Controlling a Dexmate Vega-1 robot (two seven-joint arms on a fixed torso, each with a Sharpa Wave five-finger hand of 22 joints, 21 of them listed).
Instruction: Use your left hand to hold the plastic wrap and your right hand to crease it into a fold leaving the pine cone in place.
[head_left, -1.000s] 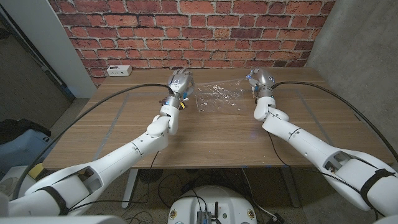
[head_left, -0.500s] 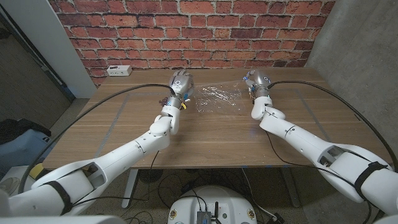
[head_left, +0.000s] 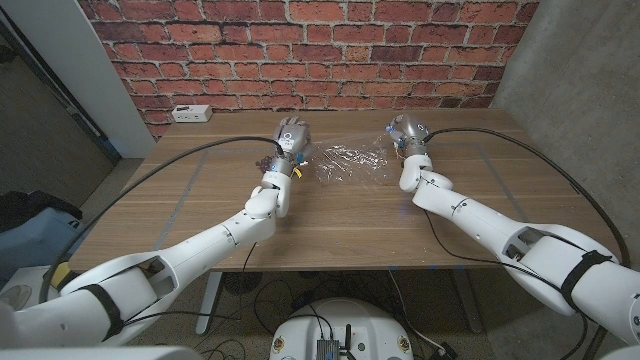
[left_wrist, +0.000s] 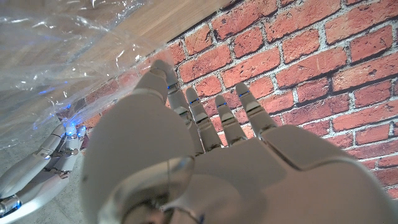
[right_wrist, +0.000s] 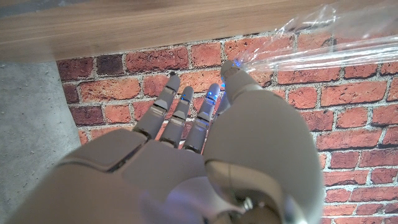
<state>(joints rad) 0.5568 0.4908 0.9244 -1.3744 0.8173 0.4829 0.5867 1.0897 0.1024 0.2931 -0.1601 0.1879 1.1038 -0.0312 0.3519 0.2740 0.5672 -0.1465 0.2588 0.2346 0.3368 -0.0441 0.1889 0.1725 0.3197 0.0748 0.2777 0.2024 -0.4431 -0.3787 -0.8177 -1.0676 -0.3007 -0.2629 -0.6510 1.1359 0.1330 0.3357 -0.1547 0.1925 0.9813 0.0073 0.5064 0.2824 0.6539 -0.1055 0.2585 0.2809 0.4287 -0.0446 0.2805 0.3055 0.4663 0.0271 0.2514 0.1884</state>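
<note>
Head view shows one crinkled clear plastic wrap (head_left: 347, 160) held above the wooden table (head_left: 340, 220) between two white robot hands. The left hand (head_left: 289, 135) holds its edge; the right hand (head_left: 405, 130) pinches the opposite edge, seemingly lowering it. The open wrap is being lowered; next, lay it down and let go with the left hand. No pine cone is discernible.

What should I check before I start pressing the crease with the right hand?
1. Left hand at the wrap's edge: ok; an actual grip: ok.
2. Right hand at the opposite edge of the plastic wrap: ok, the film reaches its thumb in the right wrist view.
3. Wrap spread between the hands: ok, crinkled but open.
4. Pine cone in place: cannot tell, I cannot make it out.
5. Table in front of the wrap free for the fold: ok.
</note>
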